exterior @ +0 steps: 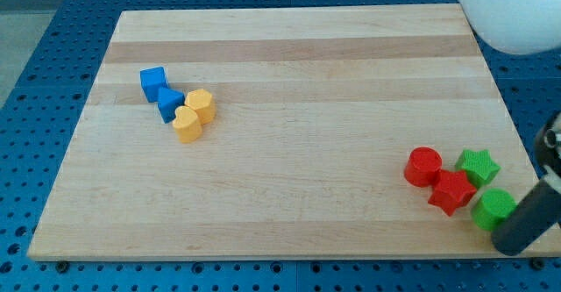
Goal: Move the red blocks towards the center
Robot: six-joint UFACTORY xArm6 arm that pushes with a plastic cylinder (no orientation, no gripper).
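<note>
A red cylinder (pixel 423 166) and a red star (pixel 452 191) sit close together near the wooden board's (pixel 289 73) lower right corner. A green star (pixel 478 166) and a green cylinder (pixel 493 208) lie just to their right. My dark rod comes in from the view's right edge. My tip (pixel 508 242) is at the board's bottom right, just below and right of the green cylinder, and to the right of the red star.
Two blue blocks (pixel 160 92) and two yellow blocks, a hexagon (pixel 200 104) and a heart (pixel 187 124), cluster at the board's upper left. A white rounded object (pixel 517 11) overhangs the top right corner. Blue perforated table (pixel 53 29) surrounds the board.
</note>
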